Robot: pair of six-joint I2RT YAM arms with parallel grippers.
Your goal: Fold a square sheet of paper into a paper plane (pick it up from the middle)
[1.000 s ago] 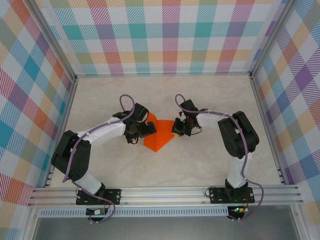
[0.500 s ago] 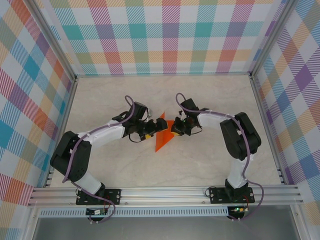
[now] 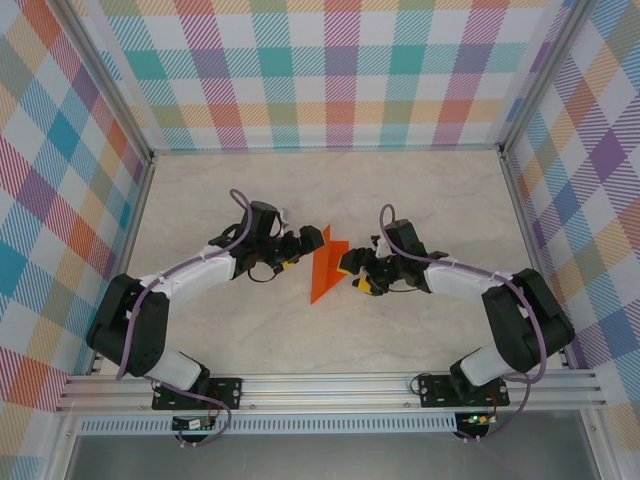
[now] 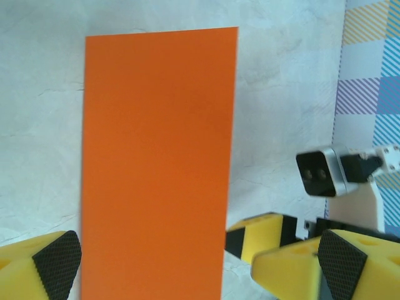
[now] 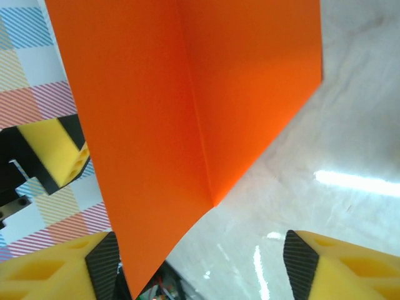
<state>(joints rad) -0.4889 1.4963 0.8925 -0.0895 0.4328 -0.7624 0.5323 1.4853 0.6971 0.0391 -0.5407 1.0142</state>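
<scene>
The right tool (image 3: 356, 271) has been spread, releasing the half-folded square sheet of paper (image 3: 324, 268) at the centre of the tabletop (image 3: 430, 200); the left tool (image 3: 300, 244) is held spread, clear of the paper.

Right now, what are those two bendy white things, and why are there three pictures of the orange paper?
Those are two robot arms, bolted to the near edge of a table. Each one ends in a claw with two yellow fingers, called a gripper. The big picture looks down from above. In it the left gripper and the right gripper face each other, with the square sheet of paper between them. The other two pictures are taken from each arm's wrist, so you see the paper very close up. It is folded along one crease, and its two halves are not pressed flat. Both claws are open, so neither one is pinching the paper.
</scene>
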